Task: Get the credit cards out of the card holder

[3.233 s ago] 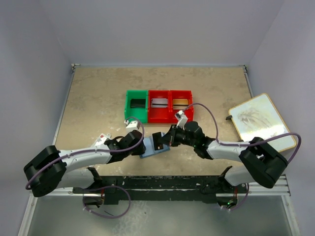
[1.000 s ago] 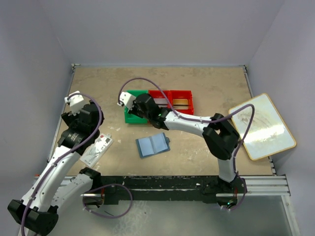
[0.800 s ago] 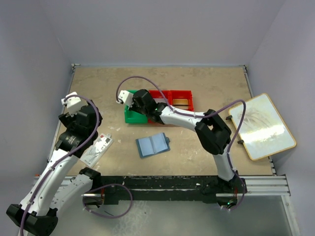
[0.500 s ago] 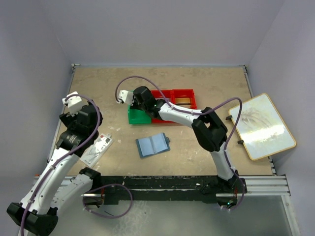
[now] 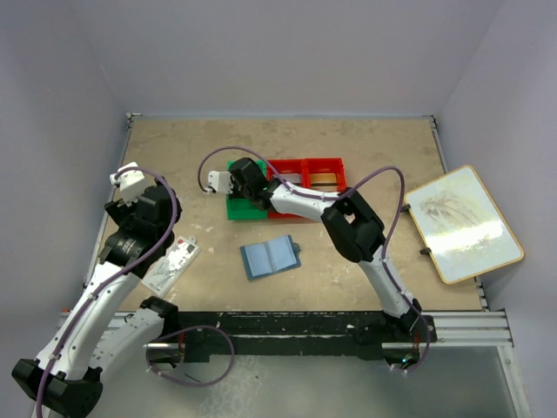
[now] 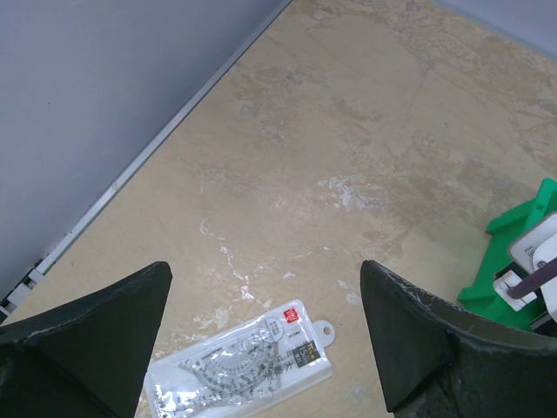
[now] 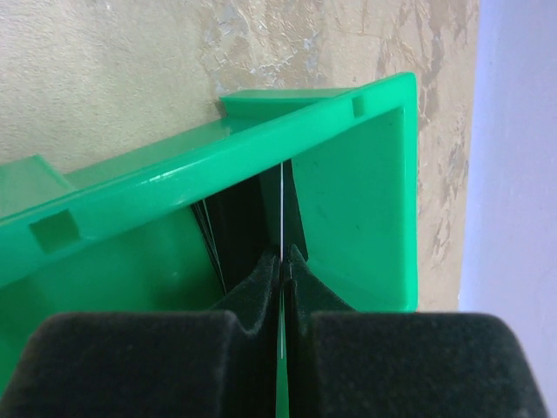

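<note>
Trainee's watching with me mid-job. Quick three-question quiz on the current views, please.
1. True or false: the card holder lies open on the table, with neither arm touching it.
2. Fill in: the left gripper's fingers stand ____, holding nothing.
3. The right gripper pinches a thin credit card where? A) over the card holder B) inside the green bin C) flat on the table
Key: 1 true; 2 open; 3 B.
</note>
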Motion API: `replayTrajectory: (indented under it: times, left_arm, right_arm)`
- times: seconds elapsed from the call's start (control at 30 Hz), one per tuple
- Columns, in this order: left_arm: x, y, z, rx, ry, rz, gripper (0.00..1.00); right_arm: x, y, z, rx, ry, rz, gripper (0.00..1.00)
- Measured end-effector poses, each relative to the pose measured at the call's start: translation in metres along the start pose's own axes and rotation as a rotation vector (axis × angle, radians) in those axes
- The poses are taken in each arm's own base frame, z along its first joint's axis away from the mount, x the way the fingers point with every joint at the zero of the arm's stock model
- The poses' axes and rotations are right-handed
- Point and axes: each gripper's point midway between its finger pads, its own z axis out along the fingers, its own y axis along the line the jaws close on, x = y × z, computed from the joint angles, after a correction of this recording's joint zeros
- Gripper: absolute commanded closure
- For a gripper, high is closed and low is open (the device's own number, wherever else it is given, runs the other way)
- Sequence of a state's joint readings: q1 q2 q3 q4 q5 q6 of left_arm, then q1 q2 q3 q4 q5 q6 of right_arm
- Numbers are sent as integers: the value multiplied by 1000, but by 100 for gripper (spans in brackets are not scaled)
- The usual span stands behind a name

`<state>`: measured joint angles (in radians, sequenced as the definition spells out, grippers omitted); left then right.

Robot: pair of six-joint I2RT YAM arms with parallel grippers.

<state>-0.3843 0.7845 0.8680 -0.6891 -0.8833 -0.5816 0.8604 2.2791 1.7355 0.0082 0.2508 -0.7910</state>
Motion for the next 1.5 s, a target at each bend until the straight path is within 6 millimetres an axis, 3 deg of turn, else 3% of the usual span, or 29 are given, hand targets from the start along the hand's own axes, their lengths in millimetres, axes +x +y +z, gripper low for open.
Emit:
replayTrajectory:
  times: [0.3, 0.4, 0.6, 0.97, 1.2, 1.33, 1.43, 1.5]
  left_arm:
    - [0, 0, 0, -1, 1, 2, 13]
    - [1, 0, 1, -1, 2, 3, 13]
    - [3, -2, 3, -5, 9, 14, 13]
    - [3, -4, 3, 0, 12, 14, 14]
    - [5, -7, 5, 6, 21, 20, 14]
    - [6, -8, 5, 6, 22, 22, 14]
    - [6, -8, 5, 6, 22, 22, 14]
    - [6, -8, 5, 6, 22, 22, 14]
  right_arm:
    - [5, -1, 7, 4, 17, -67, 86]
    - [6, -1, 7, 5, 18, -72, 70]
    - [7, 1, 8, -9, 10, -35, 56]
    - [17, -1, 10, -29, 1, 86, 51]
    - [9, -5, 1, -55, -51, 209, 47]
    - [0, -11, -6, -66, -85, 289, 52]
    - [-4, -12, -11, -82, -101, 363, 81]
    - [-9, -8, -13, -109, -109, 426, 89]
